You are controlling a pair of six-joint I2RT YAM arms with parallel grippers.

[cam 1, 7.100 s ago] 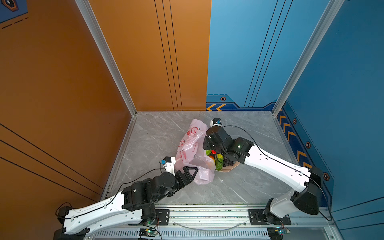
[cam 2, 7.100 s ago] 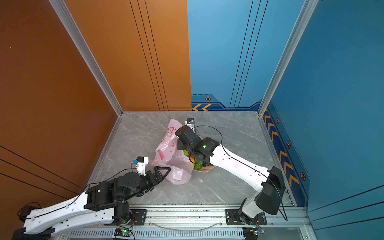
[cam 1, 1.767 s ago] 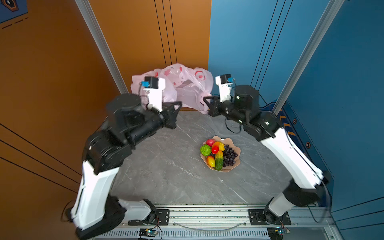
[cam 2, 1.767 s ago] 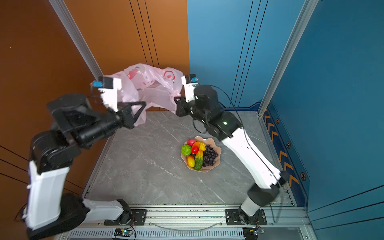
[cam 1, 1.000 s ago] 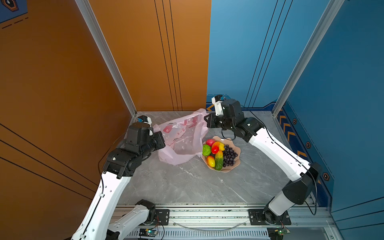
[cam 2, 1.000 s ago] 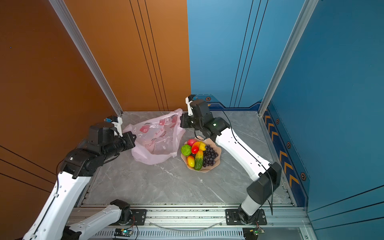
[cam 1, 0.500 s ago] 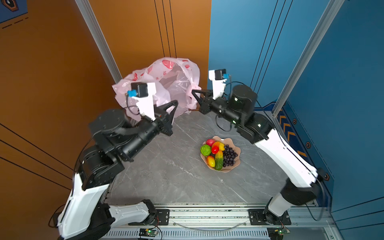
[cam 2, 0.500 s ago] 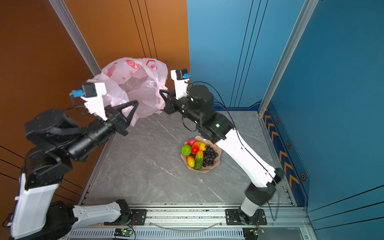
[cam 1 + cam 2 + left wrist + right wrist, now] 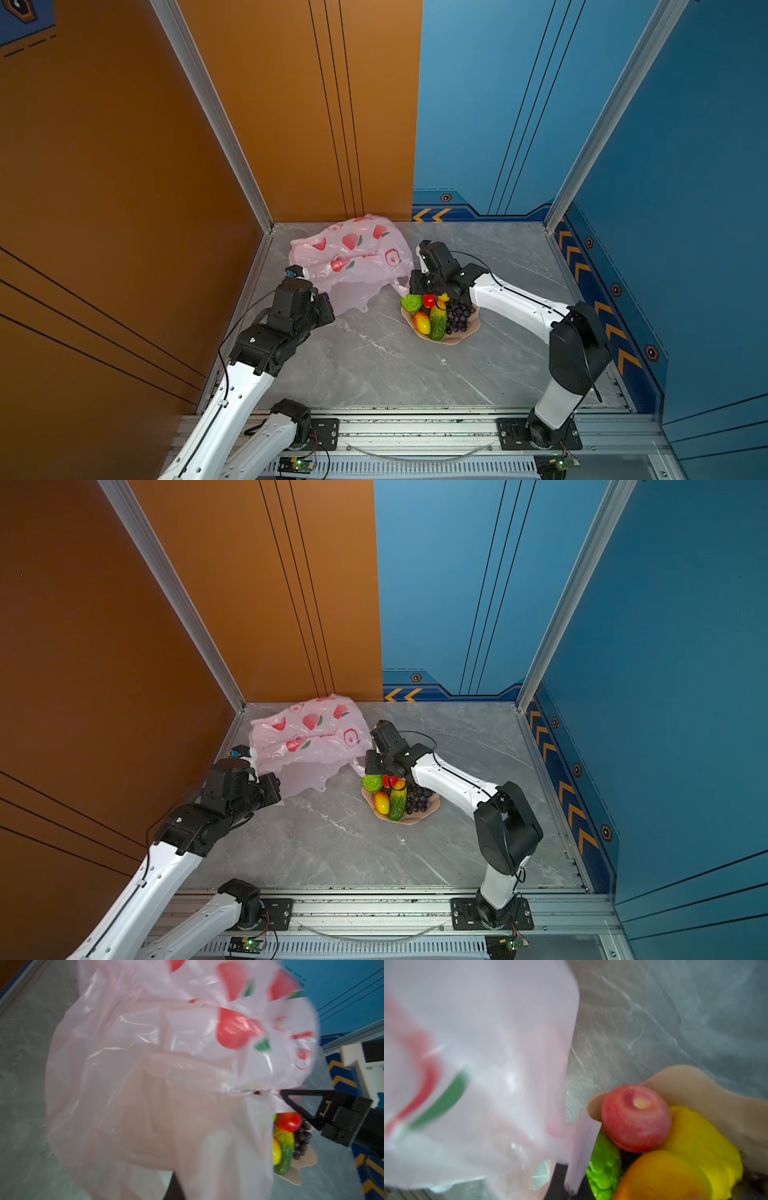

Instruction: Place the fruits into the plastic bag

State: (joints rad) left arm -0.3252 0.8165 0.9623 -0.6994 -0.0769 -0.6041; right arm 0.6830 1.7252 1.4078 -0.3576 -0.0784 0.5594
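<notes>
Your thin, translucent pale-pink plastic bag with red fruit prints hangs billowed between your grippers above the grey marbled tabletop, in the far-left part of the scene in both top views.

Your left gripper sits at the bag's near-left edge and is clamped shut on the film. In the left wrist view the plastic drapes over its fingers and hides them.

Your right gripper is pinched closed on the bag's right edge. In the right wrist view a strip of the film runs down to its finger. It hangs just above the far-left rim of the peach scalloped bowl.

The small glossy toy fruits sit piled in that bowl, just to the right of the bag:
- The green round fruit is at the left.
- The red apple is against the far rim, under your right gripper.
- The red-yellow mango and the green-yellow cucumber shape are at the near side.
- The purple grape bunch is on the right.
</notes>
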